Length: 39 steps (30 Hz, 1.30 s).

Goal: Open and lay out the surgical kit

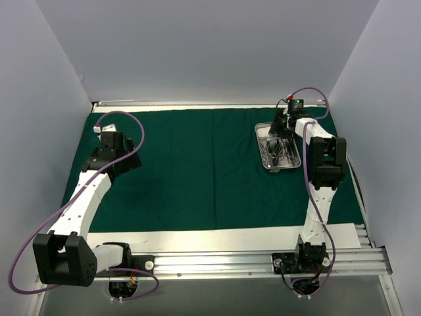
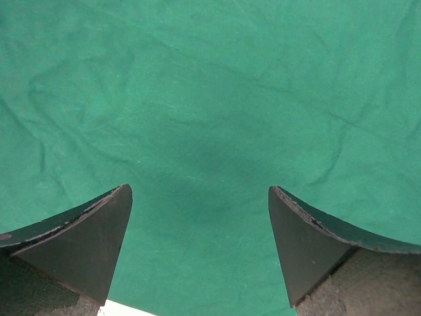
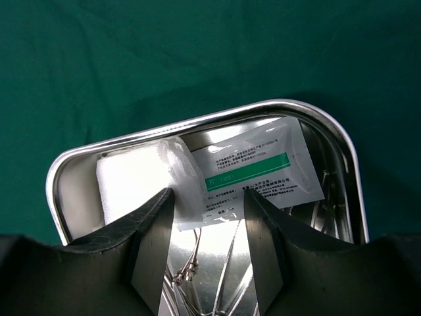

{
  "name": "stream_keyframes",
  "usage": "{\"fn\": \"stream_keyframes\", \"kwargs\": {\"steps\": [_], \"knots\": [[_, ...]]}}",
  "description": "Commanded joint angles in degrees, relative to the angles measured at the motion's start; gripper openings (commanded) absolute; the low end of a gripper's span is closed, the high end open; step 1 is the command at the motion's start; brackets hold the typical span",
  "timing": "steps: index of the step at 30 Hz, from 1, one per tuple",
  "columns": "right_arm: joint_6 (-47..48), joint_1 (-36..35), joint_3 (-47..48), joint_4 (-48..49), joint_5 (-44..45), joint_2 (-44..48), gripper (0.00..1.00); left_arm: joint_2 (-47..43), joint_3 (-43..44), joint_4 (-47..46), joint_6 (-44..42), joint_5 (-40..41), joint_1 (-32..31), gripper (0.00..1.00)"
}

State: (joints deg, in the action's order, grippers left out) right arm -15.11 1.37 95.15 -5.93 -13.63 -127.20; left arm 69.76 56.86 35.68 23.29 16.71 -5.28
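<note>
Tray (image 3: pixel 197 123) is sitting on green cloth (image 2: pixel 210 99), upper right of the overhead frame; right claw (image 3: pixel 208 197) is hovering half-open over its packet (image 3: pixel 253 164), gripping nothing; left claw (image 2: pixel 198 191) is gaping wide, empty.

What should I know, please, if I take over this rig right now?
Left gripper: jaws wide open, empty, above bare green drape.
Right gripper: jaws part open, empty, poised over the steel tray, astride the white-green packet edge.
Tray: far right of drape, holding gauze, packet, steel instruments.
Done: drape spread flat.
Left: lift everything out and lay it on the drape.
</note>
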Motion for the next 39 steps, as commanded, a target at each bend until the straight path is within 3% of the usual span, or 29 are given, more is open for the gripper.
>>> {"fn": "stream_keyframes", "kwargs": {"steps": [1, 30, 39], "knots": [[1.1, 0.0, 1.9, 0.9, -2.3, -0.5, 0.42, 0.2, 0.8, -3.2, -0.5, 0.5, -0.3, 0.94], [1.6, -0.2, 3.5, 1.8, -5.5, -4.3, 0.39, 1.2, 0.8, -3.1, -0.7, 0.3, -0.3, 0.94], [2.4, -0.1, 2.8, 1.3, -7.1, -6.1, 0.24, 1.1, 0.9, -3.1, -0.8, 0.4, -0.3, 0.94]]}}
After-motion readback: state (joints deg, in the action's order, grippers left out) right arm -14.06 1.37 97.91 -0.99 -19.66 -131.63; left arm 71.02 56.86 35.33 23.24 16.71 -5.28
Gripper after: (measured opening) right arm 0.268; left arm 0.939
